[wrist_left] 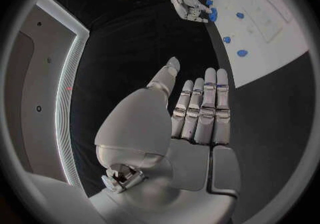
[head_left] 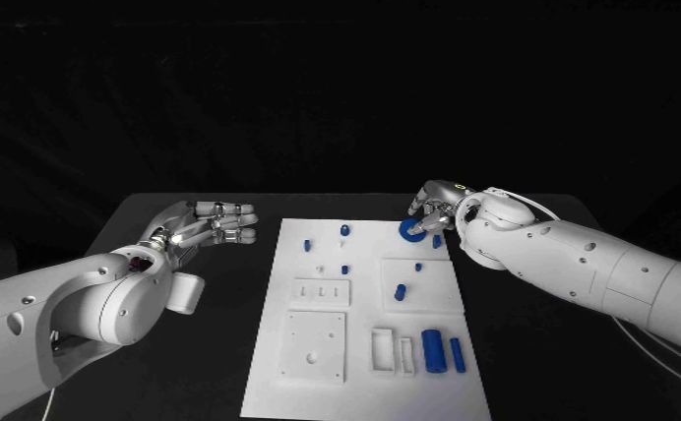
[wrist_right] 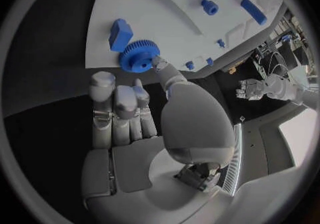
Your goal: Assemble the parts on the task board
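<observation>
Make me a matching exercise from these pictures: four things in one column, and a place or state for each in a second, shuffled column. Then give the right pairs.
Things:
1. blue gear
2. left robot hand
3. two blue cylinders
4. task board

Places or states:
A. side by side near the board's near right corner
B. white plate in the middle of the black table
C. open over the table, left of the board
D. at the board's far right edge, touched by the right robot hand

Pairs: 1-D, 2-C, 3-A, 4-B
</observation>
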Motion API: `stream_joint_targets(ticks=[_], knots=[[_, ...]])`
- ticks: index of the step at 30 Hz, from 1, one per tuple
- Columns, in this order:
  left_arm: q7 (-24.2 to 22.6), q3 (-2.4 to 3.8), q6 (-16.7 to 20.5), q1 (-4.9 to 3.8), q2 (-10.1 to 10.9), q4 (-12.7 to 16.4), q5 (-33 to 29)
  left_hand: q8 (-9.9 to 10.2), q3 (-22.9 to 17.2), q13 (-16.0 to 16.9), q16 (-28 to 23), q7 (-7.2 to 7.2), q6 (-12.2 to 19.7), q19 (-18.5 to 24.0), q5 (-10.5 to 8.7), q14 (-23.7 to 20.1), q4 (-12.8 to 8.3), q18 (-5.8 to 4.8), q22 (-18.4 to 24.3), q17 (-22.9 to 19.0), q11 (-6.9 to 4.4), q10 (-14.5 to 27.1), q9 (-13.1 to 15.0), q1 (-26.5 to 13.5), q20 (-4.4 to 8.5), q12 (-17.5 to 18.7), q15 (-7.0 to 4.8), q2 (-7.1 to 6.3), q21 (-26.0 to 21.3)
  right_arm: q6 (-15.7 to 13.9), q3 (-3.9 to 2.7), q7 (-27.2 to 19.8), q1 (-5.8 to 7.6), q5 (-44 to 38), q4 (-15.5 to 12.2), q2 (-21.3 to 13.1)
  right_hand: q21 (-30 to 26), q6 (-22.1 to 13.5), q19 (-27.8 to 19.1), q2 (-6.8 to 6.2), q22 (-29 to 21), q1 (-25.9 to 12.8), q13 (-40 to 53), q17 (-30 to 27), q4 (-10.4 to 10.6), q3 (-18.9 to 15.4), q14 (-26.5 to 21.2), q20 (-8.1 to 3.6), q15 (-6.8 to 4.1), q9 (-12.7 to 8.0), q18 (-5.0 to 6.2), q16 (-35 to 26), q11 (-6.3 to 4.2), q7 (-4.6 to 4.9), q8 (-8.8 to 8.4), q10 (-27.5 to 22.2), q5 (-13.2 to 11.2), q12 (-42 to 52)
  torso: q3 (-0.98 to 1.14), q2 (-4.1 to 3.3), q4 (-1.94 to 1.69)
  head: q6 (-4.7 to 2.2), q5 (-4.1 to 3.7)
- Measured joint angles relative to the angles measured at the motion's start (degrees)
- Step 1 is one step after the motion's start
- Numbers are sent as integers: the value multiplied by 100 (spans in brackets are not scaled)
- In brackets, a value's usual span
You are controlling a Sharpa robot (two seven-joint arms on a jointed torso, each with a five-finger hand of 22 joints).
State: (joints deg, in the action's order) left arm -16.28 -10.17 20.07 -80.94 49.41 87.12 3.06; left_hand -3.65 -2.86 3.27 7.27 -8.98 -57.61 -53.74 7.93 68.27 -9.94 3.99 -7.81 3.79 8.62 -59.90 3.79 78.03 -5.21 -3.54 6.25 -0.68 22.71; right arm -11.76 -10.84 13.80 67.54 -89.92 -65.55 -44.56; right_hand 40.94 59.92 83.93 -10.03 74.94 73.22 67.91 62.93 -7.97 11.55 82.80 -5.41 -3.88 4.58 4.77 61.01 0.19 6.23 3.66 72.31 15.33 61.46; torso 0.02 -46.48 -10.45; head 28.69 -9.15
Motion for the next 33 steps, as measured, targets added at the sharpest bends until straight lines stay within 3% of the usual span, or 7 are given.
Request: stream_joint_targets(ticks=[14, 33], knots=[[0, 0, -16, 0, 1, -18, 1, 0, 0, 0, 0, 0, 0, 0, 0, 0, 0, 0, 0, 0, 0, 0, 0, 0, 0, 0, 0, 0, 0, 64, -2, -24, -44, -1, 40, -5, 90, 24, 0, 0, -1, 0, 47, 40, 6, 57, 17, 0, -18, -1, -2, 0, -30, -24, 0, 30, 139, 43, 4, 1, 7, 32, -13], [3, -1, -32, 1, 14, -40, 1, 0, 2, 0, 0, 0, 0, 0, 0, 0, 34, 0, 27, 0, 0, 0, 0, 0, 0, 0, 0, 0, 0, 85, -6, -85, -78, 40, 33, -37, 90, 31, 0, -3, -2, -3, 14, 40, -33, 96, 17, -1, -18, -12, -2, -6, -29, -31, 0, 28, 316, -6, -9, 5, 3, 43, -18]])
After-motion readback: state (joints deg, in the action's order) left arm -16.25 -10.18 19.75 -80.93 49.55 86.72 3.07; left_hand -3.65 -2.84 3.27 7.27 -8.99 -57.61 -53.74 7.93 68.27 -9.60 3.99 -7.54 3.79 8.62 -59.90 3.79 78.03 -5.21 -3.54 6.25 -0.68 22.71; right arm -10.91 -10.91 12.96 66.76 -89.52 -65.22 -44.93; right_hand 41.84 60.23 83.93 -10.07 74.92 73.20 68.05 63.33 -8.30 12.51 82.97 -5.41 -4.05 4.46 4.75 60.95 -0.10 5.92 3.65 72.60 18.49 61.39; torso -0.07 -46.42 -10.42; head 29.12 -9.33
